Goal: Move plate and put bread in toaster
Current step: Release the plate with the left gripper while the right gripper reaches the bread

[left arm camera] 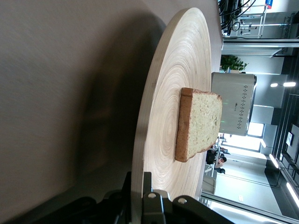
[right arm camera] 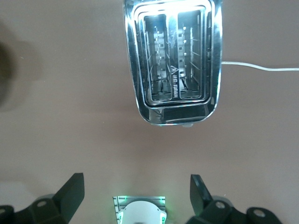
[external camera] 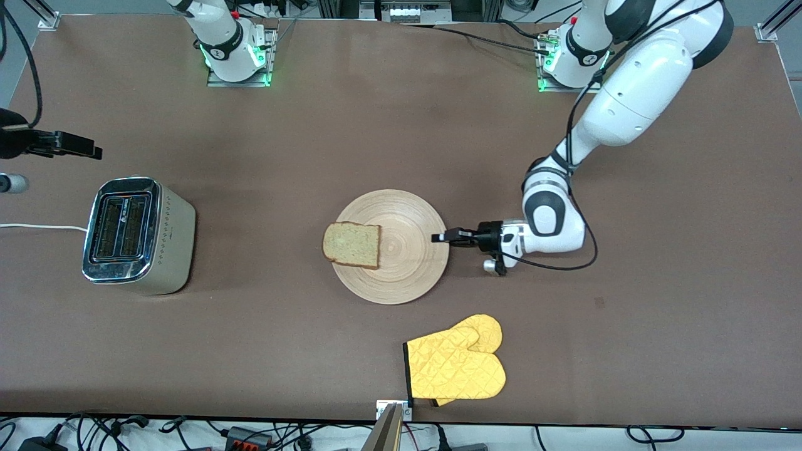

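The light-wood plate (external camera: 407, 275) is held just above mid-table with the bread (external camera: 352, 244) flat on it, at its edge toward the right arm's end. My left gripper (external camera: 438, 237) is shut on the plate's rim at the left arm's end; in the left wrist view its fingers (left arm camera: 148, 186) straddle the rim of the plate (left arm camera: 173, 70), with the bread (left arm camera: 198, 123) farther along. The toaster (external camera: 135, 235) stands at the right arm's end, both slots empty. My right gripper (right arm camera: 138, 186) hangs open and empty high over the table beside the toaster (right arm camera: 170, 60); it shows at the front view's edge (external camera: 84, 150).
A yellow oven mitt (external camera: 457, 366) lies near the table edge closest to the front camera, nearer than the plate. The toaster's white cord (external camera: 37, 227) runs off toward the right arm's end. The toaster also shows in the left wrist view (left arm camera: 233, 102).
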`<move>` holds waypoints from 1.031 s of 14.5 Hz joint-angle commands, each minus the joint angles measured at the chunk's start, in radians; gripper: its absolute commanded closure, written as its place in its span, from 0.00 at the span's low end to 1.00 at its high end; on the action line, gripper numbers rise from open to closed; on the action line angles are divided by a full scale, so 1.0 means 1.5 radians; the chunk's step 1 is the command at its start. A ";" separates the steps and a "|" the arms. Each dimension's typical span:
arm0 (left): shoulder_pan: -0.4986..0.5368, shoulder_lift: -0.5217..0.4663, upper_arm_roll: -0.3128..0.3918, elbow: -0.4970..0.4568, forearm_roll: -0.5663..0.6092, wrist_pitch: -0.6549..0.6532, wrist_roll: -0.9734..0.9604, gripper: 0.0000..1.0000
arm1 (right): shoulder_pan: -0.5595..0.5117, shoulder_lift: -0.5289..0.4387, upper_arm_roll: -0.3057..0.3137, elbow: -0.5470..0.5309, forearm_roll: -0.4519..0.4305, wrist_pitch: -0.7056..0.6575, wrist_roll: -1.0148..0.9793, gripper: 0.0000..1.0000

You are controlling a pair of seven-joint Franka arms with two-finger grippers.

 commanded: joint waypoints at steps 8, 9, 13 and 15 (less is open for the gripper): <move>-0.018 -0.008 0.002 -0.027 -0.034 0.028 0.010 0.00 | 0.062 0.027 0.000 0.015 0.117 -0.008 0.001 0.00; -0.013 -0.012 0.001 -0.033 -0.034 0.027 0.009 0.00 | 0.059 0.041 0.000 0.015 0.157 0.006 -0.001 0.00; 0.058 -0.035 0.009 -0.042 -0.015 -0.080 0.008 0.00 | 0.079 0.093 0.001 -0.012 0.251 0.123 -0.024 0.00; 0.114 -0.035 0.009 -0.034 0.074 -0.152 0.003 0.00 | 0.081 0.094 0.001 -0.087 0.289 0.212 -0.022 0.00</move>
